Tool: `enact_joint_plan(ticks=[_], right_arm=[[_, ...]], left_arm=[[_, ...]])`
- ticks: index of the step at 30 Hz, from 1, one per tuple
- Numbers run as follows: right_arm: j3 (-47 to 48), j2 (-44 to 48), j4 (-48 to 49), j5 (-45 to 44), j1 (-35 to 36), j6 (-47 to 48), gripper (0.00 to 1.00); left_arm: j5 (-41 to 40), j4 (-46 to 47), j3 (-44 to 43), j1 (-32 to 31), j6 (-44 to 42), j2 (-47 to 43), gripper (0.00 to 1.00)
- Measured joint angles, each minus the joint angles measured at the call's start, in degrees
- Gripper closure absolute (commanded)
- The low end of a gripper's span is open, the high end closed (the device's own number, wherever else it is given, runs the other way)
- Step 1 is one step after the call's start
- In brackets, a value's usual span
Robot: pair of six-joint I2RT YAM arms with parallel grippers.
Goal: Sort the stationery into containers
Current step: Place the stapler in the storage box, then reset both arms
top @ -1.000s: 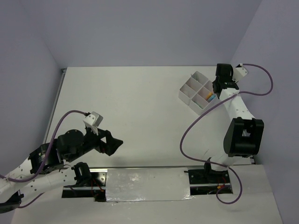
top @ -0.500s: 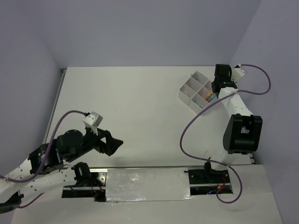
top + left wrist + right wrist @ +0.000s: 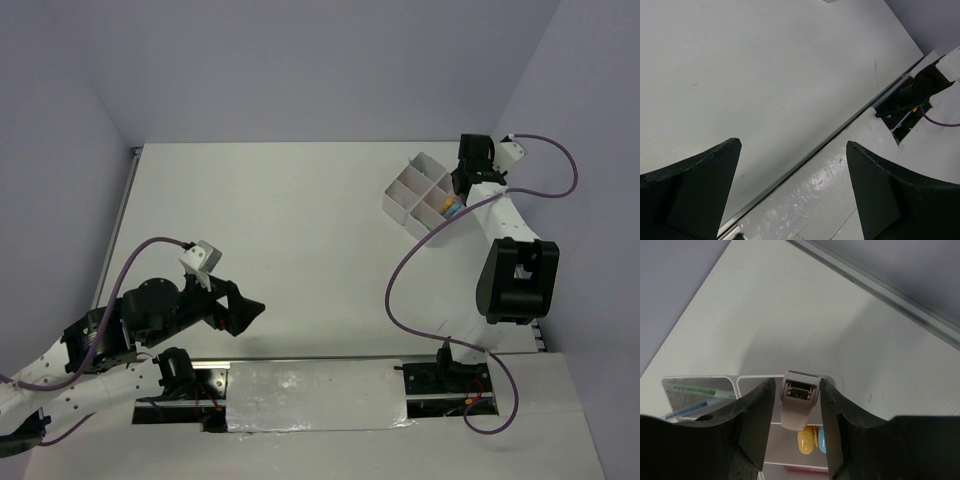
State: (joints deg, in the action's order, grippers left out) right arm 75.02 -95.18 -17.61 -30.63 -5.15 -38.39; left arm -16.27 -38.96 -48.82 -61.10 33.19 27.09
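- Your right gripper [image 3: 797, 386] has edged toward the far edge, above the white six-compartment plastic tray [image 3: 398, 213] at the far right corner of the white surface [image 3: 280, 230], and its jaws have started to part.
- A short beige hollow-ended piece [image 3: 799, 412] sits between those jaws. You cannot tell whether they still pinch it.
- This looks like a release beginning, over the compartment holding a yellow oval piece [image 3: 806, 441].
- Your left gripper [image 3: 792, 145] hovers near the near left corner, its jaws wide apart and empty.
- No brand, label or writing can be read.
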Motion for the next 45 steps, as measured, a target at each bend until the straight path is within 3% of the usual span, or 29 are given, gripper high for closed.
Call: enact_joint_plan(ticks=[6,13,19,27,31,45], right_arm=[[0.83,0.00,-0.39,0.02,0.00,0.15,0.44],[1.81,0.02,-0.37,0.46,0.00,0.17,0.49],[1.75,0.02,-0.37,2.62,0.00,0.15,0.48],[-3.72,1.79,1.70,4.13,0.00,0.04,0.54],[-6.49,4.55,3.08,4.98,0.00,-0.09,0.49],[-7.32,6.12,3.54,7.23,0.13,-0.07,0.48]], left_arm=[[0.33,0.15,0.11,0.00,-0.04,-0.39,0.01],[0.57,0.24,0.13,0.00,-0.04,-0.72,0.01],[0.59,0.35,0.17,0.00,-0.04,-1.09,0.01],[1.14,0.44,0.20,0.00,-0.09,-1.79,0.01],[1.25,0.46,0.20,0.00,-0.11,-1.81,0.01],[1.62,0.50,0.31,-0.04,-0.17,-2.82,0.01]])
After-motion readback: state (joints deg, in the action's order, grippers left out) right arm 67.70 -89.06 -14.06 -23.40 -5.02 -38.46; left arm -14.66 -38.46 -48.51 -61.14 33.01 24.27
